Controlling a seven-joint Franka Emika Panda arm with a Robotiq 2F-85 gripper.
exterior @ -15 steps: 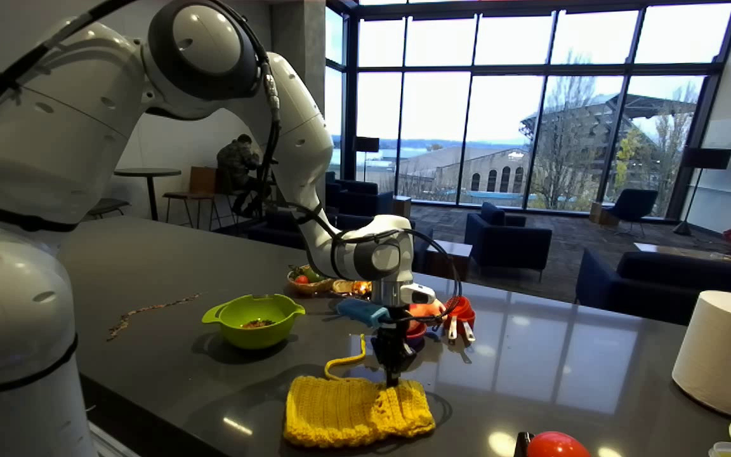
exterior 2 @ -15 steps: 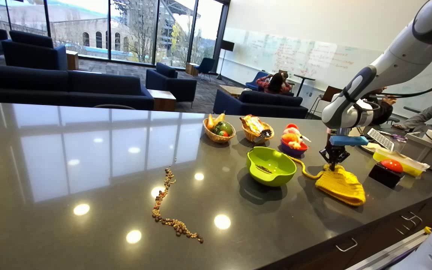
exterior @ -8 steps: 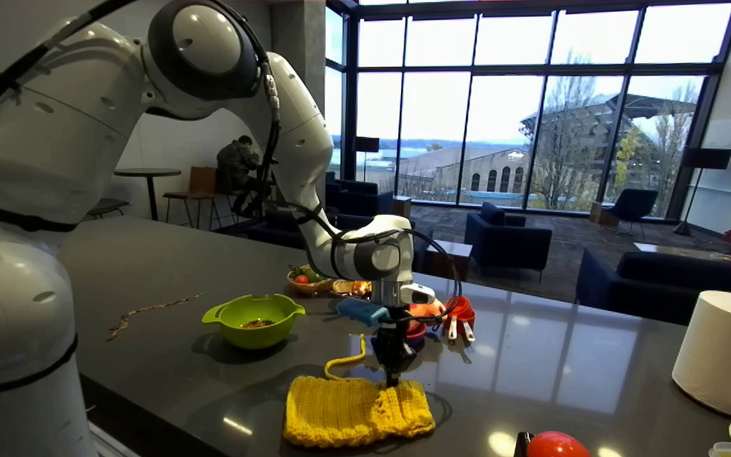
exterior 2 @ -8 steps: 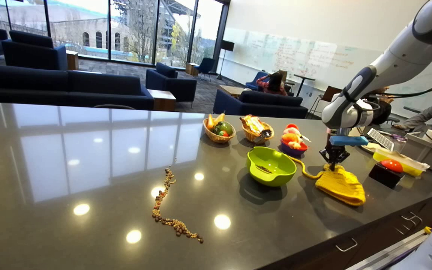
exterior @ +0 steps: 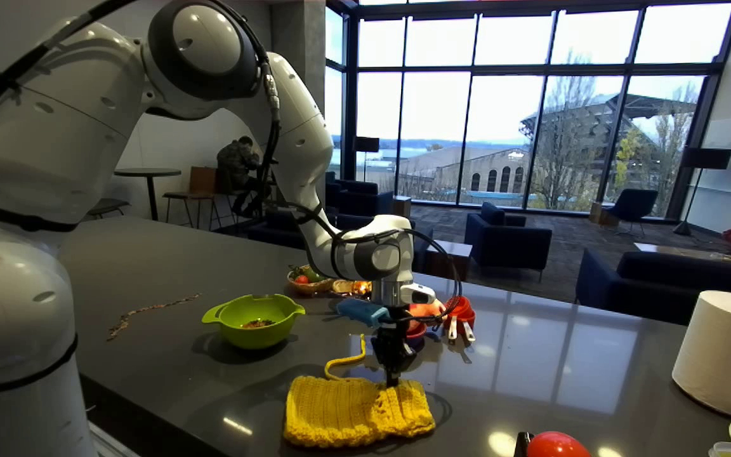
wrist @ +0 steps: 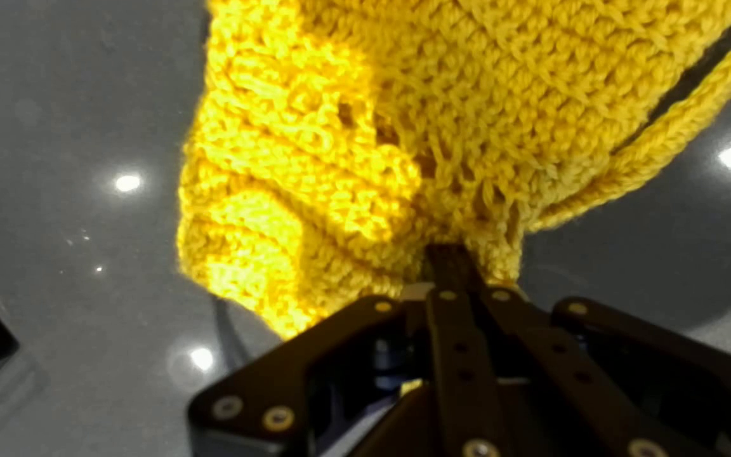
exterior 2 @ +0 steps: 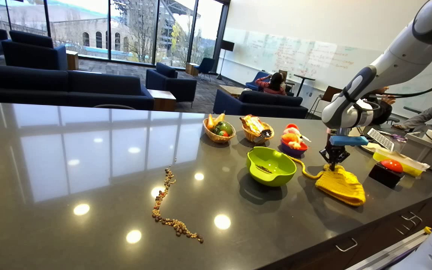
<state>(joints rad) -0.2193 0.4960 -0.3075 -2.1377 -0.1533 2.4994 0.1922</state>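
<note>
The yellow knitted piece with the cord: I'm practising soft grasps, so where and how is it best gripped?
The yellow knitted piece is probably best pinched at its puckered edge, near the root of its yellow cord, from straight above. It lies low and broad on the dark glossy countertop, but the knit bunches into folds there, at the black gripper, giving the jaws purchase.

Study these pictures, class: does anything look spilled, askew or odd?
Yes: a crooked trail of small brownish bits lies loose on the counter, looking spilled, since what seem like similar bits sit in the green bowl. The yellow cloth bunches at the gripper, probably just from its grip.
</note>
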